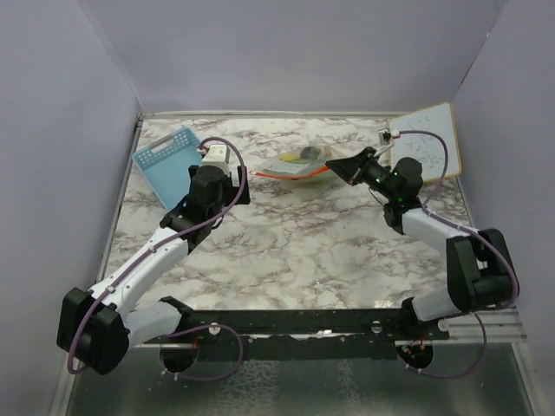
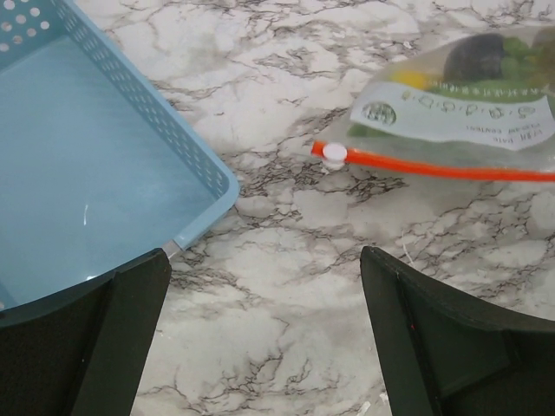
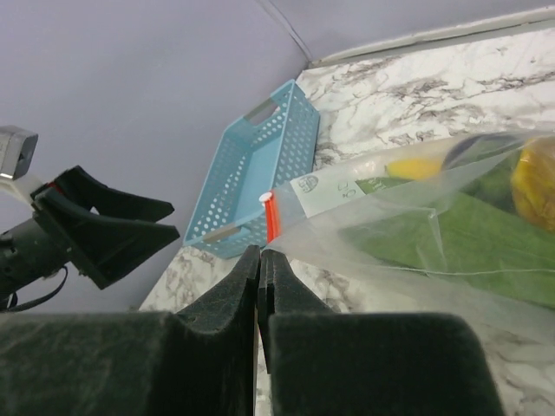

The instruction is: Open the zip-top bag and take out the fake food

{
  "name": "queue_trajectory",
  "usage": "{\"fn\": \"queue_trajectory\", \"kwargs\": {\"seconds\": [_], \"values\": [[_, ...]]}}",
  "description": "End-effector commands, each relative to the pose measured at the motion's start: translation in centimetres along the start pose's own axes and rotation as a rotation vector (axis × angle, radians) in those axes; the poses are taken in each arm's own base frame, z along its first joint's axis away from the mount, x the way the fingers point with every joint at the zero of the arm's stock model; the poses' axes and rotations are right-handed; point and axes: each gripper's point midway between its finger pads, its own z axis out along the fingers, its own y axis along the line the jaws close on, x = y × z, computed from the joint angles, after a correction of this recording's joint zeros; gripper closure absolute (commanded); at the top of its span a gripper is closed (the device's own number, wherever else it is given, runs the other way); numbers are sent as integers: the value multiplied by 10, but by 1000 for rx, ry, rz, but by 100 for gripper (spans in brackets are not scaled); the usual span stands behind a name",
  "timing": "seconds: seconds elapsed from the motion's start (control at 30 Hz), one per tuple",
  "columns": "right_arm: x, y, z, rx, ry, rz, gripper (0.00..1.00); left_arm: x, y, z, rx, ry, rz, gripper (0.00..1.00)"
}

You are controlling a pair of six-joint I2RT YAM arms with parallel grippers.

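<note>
The zip-top bag is held up over the back centre of the marble table, clear, with an orange-red zip strip and a white slider at its left end. Inside show the fake food: a green leafy piece, a yellow piece and a dark round piece. My right gripper is shut on the bag's right edge by the strip, holding the bag well above the table. My left gripper is open over bare table, left of the slider and apart from it.
A light-blue mesh basket stands at the back left, close beside my left gripper; its corner reaches toward the bag. A white board with a wooden frame lies at the back right. Grey walls close in three sides.
</note>
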Motion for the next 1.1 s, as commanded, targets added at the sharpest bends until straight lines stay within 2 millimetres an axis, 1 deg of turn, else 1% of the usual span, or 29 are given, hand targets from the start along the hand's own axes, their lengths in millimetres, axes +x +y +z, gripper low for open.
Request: {"fn": "queue_trajectory", "kwargs": {"seconds": [0.0, 0.07, 0.17, 0.2, 0.23, 0.27, 0.33, 0.43, 0.5, 0.53, 0.6, 0.63, 0.7, 0.73, 0.77, 0.83, 0.9, 1.0, 1.07], "values": [[-18, 29, -33, 39, -88, -64, 99, -24, -16, -6, 57, -89, -11, 6], [-19, 37, -43, 49, -88, -59, 99, -24, -21, -5, 73, -91, -6, 6], [-18, 42, -51, 71, -83, -35, 99, -21, -34, -4, 115, -91, 10, 6], [-18, 42, -53, 79, -85, -27, 99, -19, -38, -3, 129, -89, 20, 8], [-18, 42, -54, 89, -87, -20, 99, -17, -44, -2, 149, -93, 32, 12], [-19, 42, -54, 93, -89, -16, 99, -15, -49, -2, 172, -102, 52, 15], [-21, 44, -52, 80, -93, -1, 99, -8, -56, -1, 200, -112, 73, 16], [-26, 46, -46, 70, -91, 19, 99, -2, -54, -1, 198, -140, 35, 16], [-32, 44, -43, 89, -99, 14, 99, 0, -53, -3, 208, -166, 26, 14], [-35, 42, -42, 105, -101, 6, 96, -1, -55, -4, 221, -178, 26, 12], [-41, 35, -40, 151, -106, -14, 87, -3, -56, -6, 228, -186, 26, 10], [-44, 30, -40, 185, -114, -26, 78, -3, -54, -5, 217, -183, 24, 9], [-52, 20, -41, 251, -132, -63, 49, 0, -50, -3, 188, -165, 27, 9], [-56, 16, -41, 279, -131, -89, 40, 1, -48, -2, 180, -160, 29, 9], [-59, 14, -41, 297, -124, -119, 34, 1, -48, -1, 176, -157, 29, 9], [-60, 15, -42, 301, -91, -187, 27, 1, -47, -2, 172, -159, 28, 9], [-60, 19, -45, 292, -75, -229, 23, 2, -46, -1, 168, -159, 26, 9], [-56, 17, -57, 334, -55, -279, 12, 4, -45, 1, 156, -156, 24, 9], [-53, 21, -67, 341, -45, -315, 9, 8, -44, 4, 149, -149, 20, 9]]}}
